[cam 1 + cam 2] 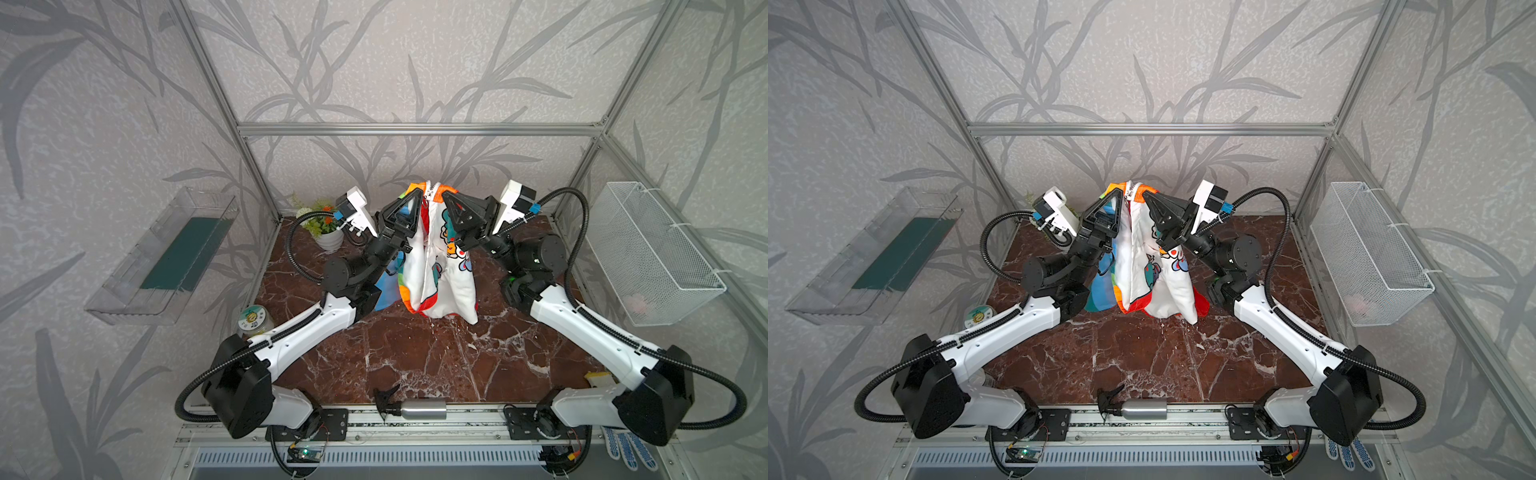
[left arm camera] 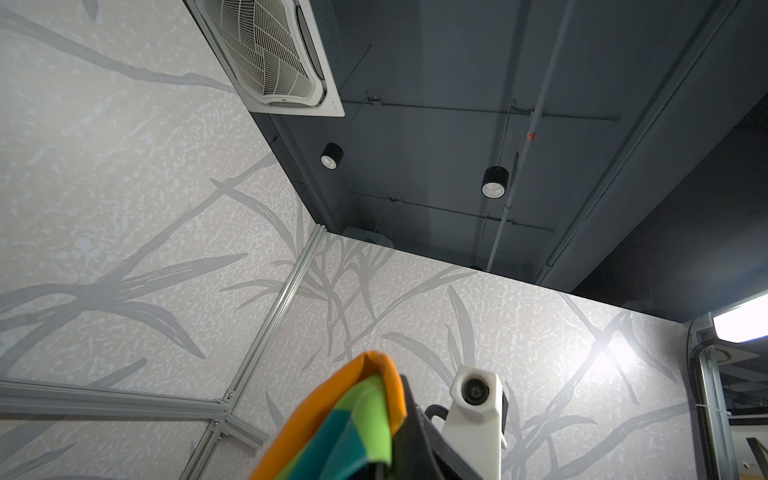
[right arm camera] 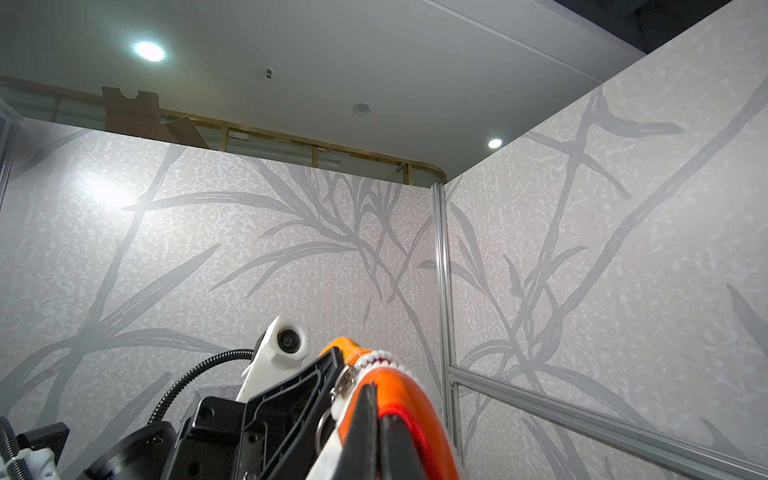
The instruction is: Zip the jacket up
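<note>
Both arms hold the jacket (image 1: 432, 270) up by its top edge over the far middle of the table (image 1: 415, 365). It hangs between them as a loose fold, and I can't tell whether its lower end touches the marble. The left gripper (image 1: 415, 198) is clamped tight on the rainbow-striped edge and the right gripper (image 1: 444, 195) on the orange-and-red edge. Their tips sit just beside each other, with the white zipper (image 1: 432, 189) between them.

In the right wrist view the zipper slider (image 3: 344, 384) with its metal ring lies just beside the right jaws, at the held end of the teeth. I read this as the set-up for the pull, with the zip not yet run.

To do it well I want the two front edges level and parallel, so the teeth meet straight. One arm should anchor the fabric right by the slider while the other takes the ring — not the cloth. The pull has to run along the line of teeth under light tension. The thin fabric could bunch into the slider, so I go slowly.
</note>
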